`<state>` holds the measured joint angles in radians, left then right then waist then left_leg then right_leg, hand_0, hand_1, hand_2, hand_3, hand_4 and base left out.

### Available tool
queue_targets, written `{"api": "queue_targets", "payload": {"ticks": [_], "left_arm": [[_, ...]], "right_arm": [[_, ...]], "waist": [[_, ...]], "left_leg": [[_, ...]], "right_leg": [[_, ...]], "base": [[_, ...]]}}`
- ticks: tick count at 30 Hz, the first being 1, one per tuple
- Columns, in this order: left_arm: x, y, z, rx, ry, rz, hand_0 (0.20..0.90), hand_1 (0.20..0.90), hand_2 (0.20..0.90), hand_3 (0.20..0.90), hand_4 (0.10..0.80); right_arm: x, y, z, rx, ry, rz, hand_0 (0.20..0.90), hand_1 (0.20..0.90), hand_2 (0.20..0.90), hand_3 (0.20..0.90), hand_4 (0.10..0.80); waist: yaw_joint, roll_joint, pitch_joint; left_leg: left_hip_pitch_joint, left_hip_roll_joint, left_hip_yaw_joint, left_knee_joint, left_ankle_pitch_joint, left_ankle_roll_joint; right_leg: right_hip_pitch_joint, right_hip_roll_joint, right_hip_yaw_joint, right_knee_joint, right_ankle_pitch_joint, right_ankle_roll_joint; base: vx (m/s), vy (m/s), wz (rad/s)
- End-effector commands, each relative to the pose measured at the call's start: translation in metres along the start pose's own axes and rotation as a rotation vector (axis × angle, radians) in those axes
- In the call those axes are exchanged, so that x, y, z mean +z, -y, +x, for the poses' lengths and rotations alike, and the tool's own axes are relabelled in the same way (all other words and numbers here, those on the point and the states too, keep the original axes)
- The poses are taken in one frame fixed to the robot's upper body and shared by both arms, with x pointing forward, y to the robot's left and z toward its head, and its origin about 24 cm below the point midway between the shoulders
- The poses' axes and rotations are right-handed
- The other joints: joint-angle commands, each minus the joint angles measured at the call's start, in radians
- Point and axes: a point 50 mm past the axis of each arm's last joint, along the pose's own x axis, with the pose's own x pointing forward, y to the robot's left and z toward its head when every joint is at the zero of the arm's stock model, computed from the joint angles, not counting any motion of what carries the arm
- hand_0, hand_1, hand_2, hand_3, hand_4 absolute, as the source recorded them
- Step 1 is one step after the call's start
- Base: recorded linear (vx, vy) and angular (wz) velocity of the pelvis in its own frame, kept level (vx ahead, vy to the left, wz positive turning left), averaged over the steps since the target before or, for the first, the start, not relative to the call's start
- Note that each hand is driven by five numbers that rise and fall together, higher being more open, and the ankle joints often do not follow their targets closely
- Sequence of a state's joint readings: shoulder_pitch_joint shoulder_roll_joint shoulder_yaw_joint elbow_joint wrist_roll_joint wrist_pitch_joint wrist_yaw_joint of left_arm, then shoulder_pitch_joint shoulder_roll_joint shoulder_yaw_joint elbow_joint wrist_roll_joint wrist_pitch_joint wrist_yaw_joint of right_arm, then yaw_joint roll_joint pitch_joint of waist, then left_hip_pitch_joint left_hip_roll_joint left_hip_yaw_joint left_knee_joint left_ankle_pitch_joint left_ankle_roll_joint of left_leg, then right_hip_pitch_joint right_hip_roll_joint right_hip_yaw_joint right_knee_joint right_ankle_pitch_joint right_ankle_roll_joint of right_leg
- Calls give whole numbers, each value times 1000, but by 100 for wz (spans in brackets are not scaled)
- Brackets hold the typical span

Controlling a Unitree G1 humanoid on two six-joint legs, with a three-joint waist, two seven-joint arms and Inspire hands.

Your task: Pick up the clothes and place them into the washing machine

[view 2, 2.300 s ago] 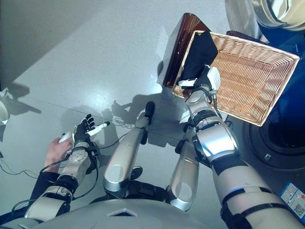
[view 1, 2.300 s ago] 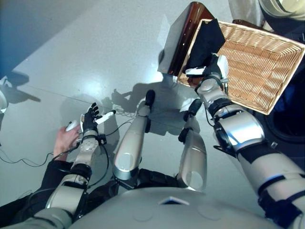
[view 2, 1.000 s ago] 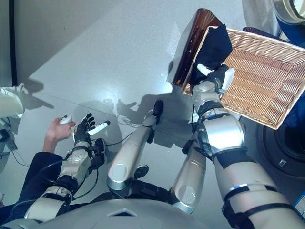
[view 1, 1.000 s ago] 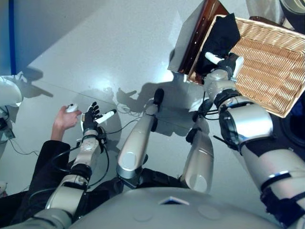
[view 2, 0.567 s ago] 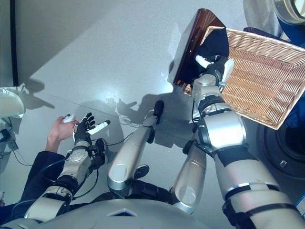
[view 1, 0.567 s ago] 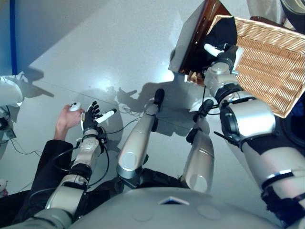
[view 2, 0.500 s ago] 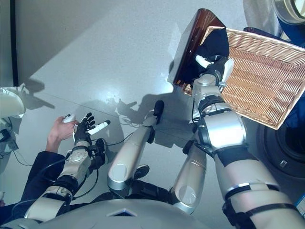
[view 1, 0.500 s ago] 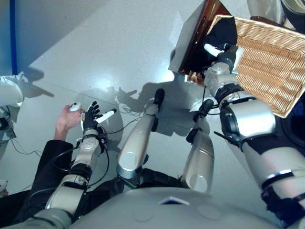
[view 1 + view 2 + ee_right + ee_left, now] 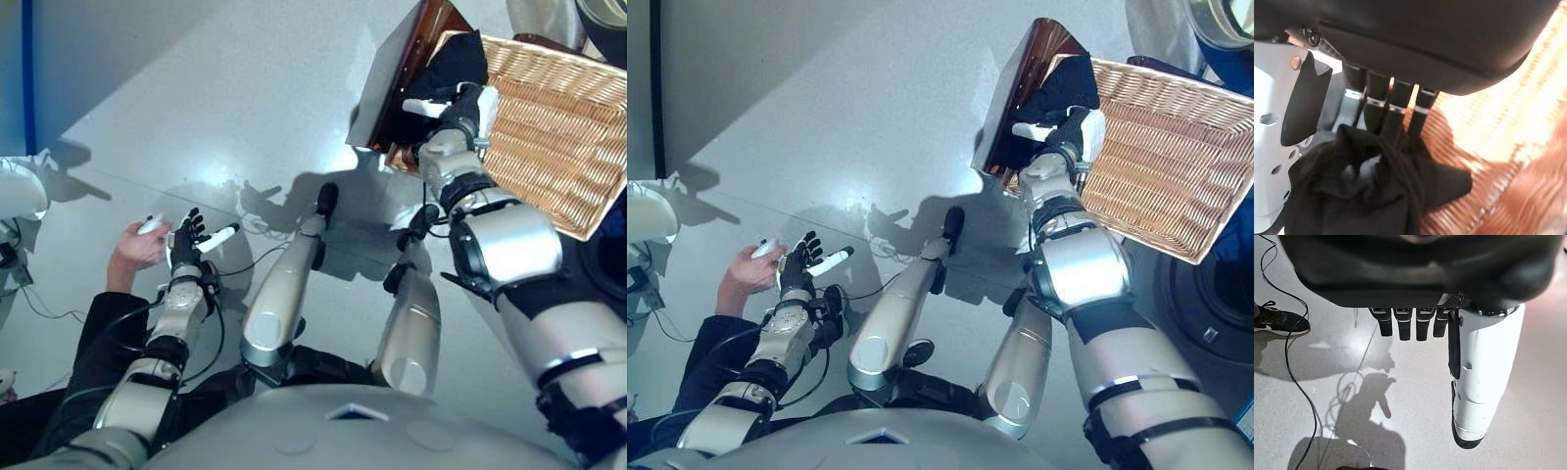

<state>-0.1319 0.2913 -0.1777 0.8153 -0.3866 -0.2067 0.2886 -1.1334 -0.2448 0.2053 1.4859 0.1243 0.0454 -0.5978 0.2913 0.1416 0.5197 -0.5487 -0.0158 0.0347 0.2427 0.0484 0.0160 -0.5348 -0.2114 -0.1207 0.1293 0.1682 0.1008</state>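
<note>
The right hand [image 9: 1400, 49] has its fingertips buried in the black cloth [image 9: 1366, 196], so its grip is unreadable. The wicker basket [image 9: 558, 127] runs off the upper right of the frame.

The basket [image 9: 558, 127] is tan woven wicker. At its near corner lies a black cloth [image 9: 453, 67]; beside the basket leans a glossy reddish-brown panel [image 9: 411, 49]. The floor [image 9: 225, 108] below is pale grey.

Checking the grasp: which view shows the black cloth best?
The right wrist view: the black cloth fills it from close, with the right hand curling its fingers into the folds. Both eye views show it only as a dark bunch at the basket corner, partly behind the hand. The left wrist view shows none of it.
</note>
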Motion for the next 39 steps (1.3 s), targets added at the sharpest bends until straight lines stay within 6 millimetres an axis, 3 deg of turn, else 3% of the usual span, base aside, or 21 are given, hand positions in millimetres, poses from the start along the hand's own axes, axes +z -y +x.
{"api": "queue_targets", "payload": {"ticks": [1,15,27,34,39], "left_arm": [[-2,-33,-4,91,42,79,900,900,900,900,800],[0,-36,-2,105,45,88,900,900,900,900,800],[-5,-42,-6,110,33,101,900,900,900,900,800],[-3,-34,-7,102,51,100,900,900,900,900,800],[-4,-32,-7,102,51,94,900,900,900,900,800]], "right_arm": [[30,-8,-8,-22,148,-33,900,900,900,900,800],[32,-14,-11,2,180,-74,900,900,900,900,800],[33,-13,-12,-49,227,-145,900,900,900,900,800],[33,-4,-13,-197,189,-20,900,900,900,900,800],[37,-13,-19,-170,216,23,900,900,900,900,800]], "waist": [[29,62,-17],[11,55,-2],[13,57,-13],[10,60,-9],[9,58,-6]], "left_leg": [[-47,-31,20,-27,28,-31],[-131,-28,39,169,-57,-19],[-148,-29,42,172,-56,-19],[-141,-32,39,138,-44,-18],[-130,-33,38,125,-39,-17]], "right_leg": [[-16,-15,29,198,-150,23],[-91,-9,58,357,-213,2],[-107,-10,59,362,-215,3],[-95,-12,55,328,-202,10],[-84,-13,54,315,-195,13]], "base": [[0,0,0],[-9,8,-4],[1,7,-2],[4,5,1],[11,2,5]]}}
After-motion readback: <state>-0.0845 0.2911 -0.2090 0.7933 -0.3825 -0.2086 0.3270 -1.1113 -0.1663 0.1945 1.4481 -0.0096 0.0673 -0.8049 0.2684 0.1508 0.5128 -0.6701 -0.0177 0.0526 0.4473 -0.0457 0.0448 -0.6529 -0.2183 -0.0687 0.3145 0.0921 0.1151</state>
